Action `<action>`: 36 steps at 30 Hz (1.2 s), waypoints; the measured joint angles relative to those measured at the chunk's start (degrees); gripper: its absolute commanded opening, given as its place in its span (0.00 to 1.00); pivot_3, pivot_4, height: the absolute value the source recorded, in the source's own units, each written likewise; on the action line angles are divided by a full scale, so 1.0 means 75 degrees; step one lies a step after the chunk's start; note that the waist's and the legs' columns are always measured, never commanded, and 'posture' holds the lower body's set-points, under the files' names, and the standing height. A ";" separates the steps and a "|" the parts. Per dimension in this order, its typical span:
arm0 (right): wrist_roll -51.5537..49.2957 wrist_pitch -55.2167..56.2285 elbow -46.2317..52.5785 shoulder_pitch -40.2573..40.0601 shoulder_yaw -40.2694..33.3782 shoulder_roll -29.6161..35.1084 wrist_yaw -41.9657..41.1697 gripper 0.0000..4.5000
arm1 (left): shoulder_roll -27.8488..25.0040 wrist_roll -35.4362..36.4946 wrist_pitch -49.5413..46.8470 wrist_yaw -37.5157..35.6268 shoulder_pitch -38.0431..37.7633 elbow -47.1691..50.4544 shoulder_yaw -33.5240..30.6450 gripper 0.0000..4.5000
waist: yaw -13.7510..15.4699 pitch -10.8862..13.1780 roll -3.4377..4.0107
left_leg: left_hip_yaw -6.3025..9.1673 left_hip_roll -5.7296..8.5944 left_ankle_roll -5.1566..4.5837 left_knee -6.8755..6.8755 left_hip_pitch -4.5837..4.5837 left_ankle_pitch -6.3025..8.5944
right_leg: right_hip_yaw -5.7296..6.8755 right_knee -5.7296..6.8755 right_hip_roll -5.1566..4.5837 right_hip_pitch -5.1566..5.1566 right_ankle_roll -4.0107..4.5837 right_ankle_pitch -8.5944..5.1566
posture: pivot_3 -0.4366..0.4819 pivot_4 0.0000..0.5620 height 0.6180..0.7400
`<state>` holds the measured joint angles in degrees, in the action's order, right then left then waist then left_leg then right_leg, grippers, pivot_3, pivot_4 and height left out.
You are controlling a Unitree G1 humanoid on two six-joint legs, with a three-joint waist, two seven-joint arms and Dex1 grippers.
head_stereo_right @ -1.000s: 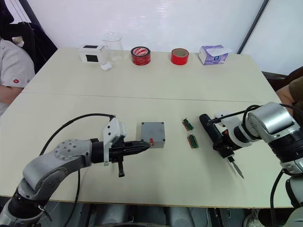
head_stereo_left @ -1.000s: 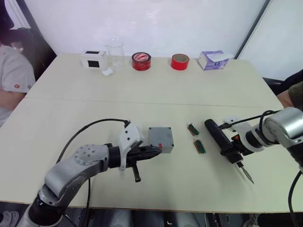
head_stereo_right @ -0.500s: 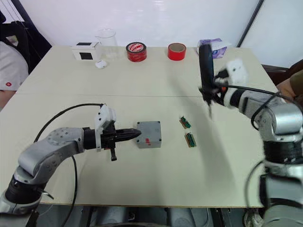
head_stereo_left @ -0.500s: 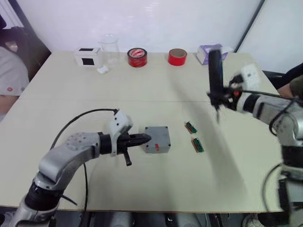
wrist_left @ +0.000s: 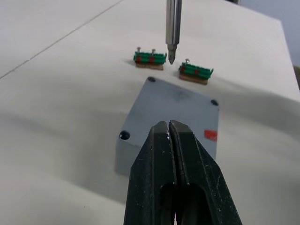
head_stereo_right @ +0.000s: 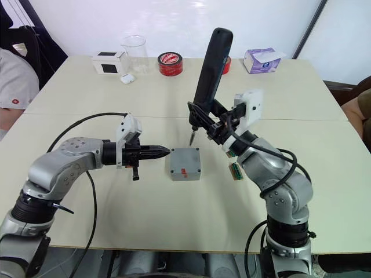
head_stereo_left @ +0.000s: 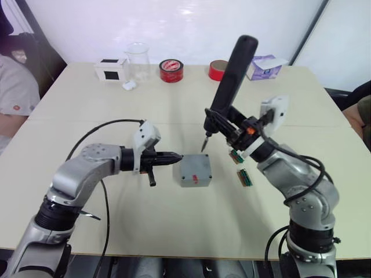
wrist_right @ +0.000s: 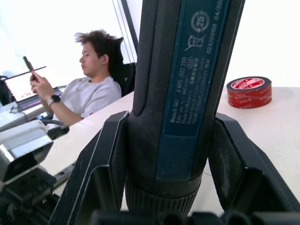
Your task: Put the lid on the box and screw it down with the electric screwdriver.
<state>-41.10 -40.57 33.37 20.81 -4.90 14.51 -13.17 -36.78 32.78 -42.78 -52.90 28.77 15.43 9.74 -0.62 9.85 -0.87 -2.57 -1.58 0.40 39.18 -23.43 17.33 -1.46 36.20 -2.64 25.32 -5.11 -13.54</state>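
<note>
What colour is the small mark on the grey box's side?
Red, on the square grey plastic box; the left wrist view shows it best.

Beige table (head_stereo_left: 116,231) with box (head_stereo_left: 195,170), tape rolls (head_stereo_left: 171,70), tissue box (head_stereo_left: 264,67).

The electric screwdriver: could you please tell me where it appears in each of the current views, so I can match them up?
Left eye view: electric screwdriver right of centre, tilted, bit down above the grey box.
Right eye view: same tool at centre.
Left wrist view: its metal bit at the top, over the box.
Right wrist view: its black body between the right gripper's fingers.
Shared landmark: red tape roll.
</note>
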 measured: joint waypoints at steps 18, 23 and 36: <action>0.1533 0.1141 -0.0525 -0.0430 0.0847 0.0089 -0.0458 0.42 | 0.0278 -0.1350 0.1335 -0.0387 -0.0038 -0.0469 0.0975 0.00 | -0.0015 -0.0004 -0.0001 | -0.0002 -0.0003 0.0001 0.0000 0.0012 -0.0001 | -0.0001 0.0004 0.0007 -0.0008 -0.0001 0.0000 | 0.48 0.27 1.00; 0.1711 0.1427 -0.0636 -0.0502 0.0834 0.0091 -0.0571 0.42 | 0.0286 -0.1356 0.1290 -0.0391 -0.0037 -0.0467 0.0974 0.00 | -0.0016 -0.0006 0.0000 | -0.0001 -0.0003 0.0001 0.0000 0.0019 -0.0001 | -0.0001 0.0004 0.0007 -0.0016 -0.0001 0.0001 | 0.48 0.27 1.00; 0.2135 0.1852 -0.1027 -0.0510 0.0827 0.0081 -0.0677 0.42 | 0.0326 -0.1483 0.1354 -0.0443 -0.0039 -0.0476 0.0976 0.00 | -0.0010 -0.0014 0.0001 | -0.0003 -0.0002 0.0001 0.0000 0.0032 -0.0001 | 0.0000 0.0006 0.0008 -0.0033 -0.0001 0.0001 | 0.48 0.27 1.00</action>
<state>-25.09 -26.69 25.67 16.98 1.31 15.12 -18.25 -34.34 21.66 -32.63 -56.22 28.47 11.86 17.06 -0.69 9.75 -0.86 -2.59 -1.59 0.41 39.18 -23.19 17.32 -1.45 36.24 -2.58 25.08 -5.12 -13.54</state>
